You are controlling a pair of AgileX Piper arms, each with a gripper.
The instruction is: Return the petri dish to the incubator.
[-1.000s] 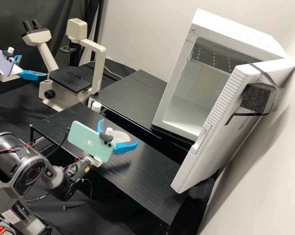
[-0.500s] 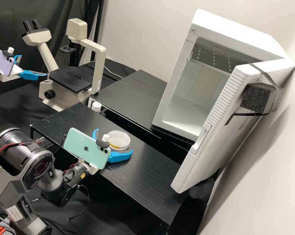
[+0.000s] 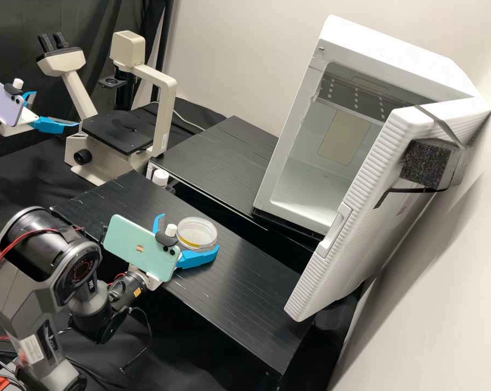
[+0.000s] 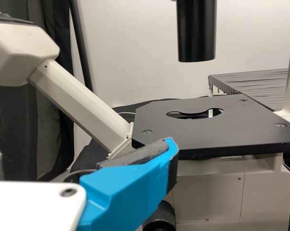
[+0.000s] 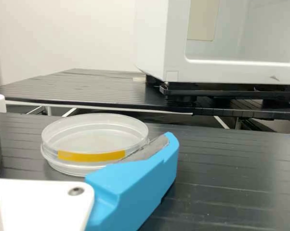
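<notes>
Petri dish (image 5: 94,132), round, flat on black stand (image 3: 245,293) — ahead of the right gripper (image 3: 189,232), the nearer hand, between its closed fingers; incubator (image 3: 310,187) beyond

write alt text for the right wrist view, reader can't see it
Clear petri dish with a yellow strip on a black table, between the closed blue fingers of the right gripper. A white incubator stands open beyond.
</notes>
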